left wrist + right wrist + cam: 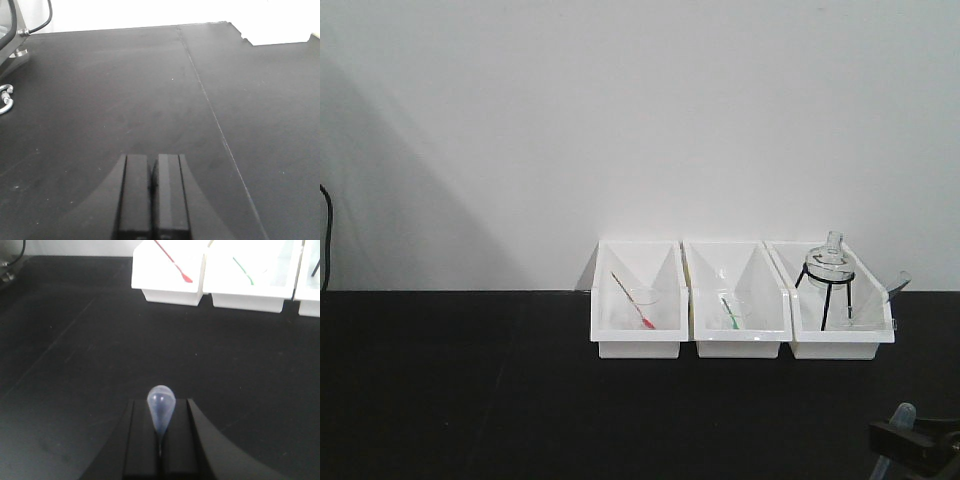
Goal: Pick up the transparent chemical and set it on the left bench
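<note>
Gripping pale stirrer (pixel 161 407): right hand (pixel 160 440) shut; left hand (pixel 152 195) shut, empty.

A matte black benchtop (pixel 470 400) is carrying three white plastic bins (pixel 638 300) sitting side by side against the white wall.

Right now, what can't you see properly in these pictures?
- Right gripper, front view: cut off by the bottom corner.
- Pale spoon-like stirrer, right wrist view: only its tip shows; the shut jaws hide the rest.
- Beaker with the green stirrer, front view: too small and clear to tell whether it holds liquid.
- Left gripper, left wrist view: jaws shut, lower part cut off.
</note>
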